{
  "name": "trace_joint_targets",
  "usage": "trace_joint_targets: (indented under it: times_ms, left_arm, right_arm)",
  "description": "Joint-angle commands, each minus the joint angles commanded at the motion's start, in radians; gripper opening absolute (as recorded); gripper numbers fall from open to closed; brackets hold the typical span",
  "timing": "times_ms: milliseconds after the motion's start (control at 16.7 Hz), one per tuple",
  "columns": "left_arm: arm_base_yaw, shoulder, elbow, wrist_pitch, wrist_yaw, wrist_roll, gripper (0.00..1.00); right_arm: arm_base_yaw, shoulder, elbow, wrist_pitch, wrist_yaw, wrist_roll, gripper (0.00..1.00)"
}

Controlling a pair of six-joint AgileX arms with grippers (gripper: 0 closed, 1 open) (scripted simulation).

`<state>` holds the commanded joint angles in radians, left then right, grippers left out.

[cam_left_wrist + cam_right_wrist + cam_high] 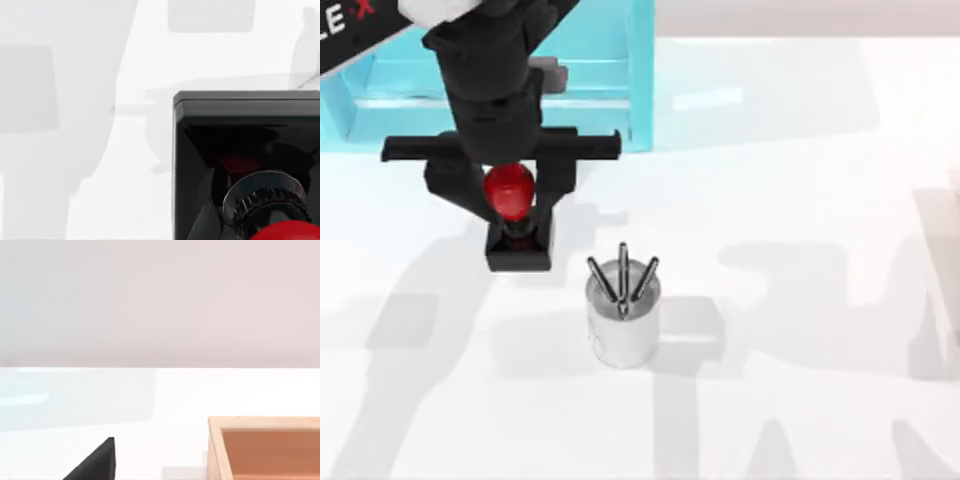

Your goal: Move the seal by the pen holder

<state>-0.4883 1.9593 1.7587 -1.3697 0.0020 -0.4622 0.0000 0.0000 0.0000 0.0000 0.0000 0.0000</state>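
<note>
Your left gripper (510, 205) has its black fingers clenched on the glossy red round knob of the seal (516, 225), whose black square base sits left of, and a little behind, the silver-grey metal cylindrical pen holder (623, 318) with three dark pens. Keep the grasp firm and the stamp upright as you carry it rightward. Stop just beside the cup, short of its rim and pens; the white table (800, 200) offers open room, while the blue shelf (610, 80) crowds behind.

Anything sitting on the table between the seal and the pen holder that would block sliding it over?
Nothing visible. The left gripper is around the seal, and only bare white table lies between it and the pen holder, which is toward the top view's right and nearer its bottom edge.
</note>
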Motion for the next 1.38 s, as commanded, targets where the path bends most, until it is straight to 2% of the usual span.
trace_joint_targets:
  times_ms: [780,1380]
  left_arm:
    - [0.001,-0.001,-0.060,0.060,0.000,0.001,0.00]
    - [0.001,-0.001,-0.060,0.060,0.000,0.001,0.75]
  right_arm:
    - [0.000,0.000,0.000,0.000,0.000,0.000,1.00]
    - [0.000,0.000,0.000,0.000,0.000,0.000,1.00]
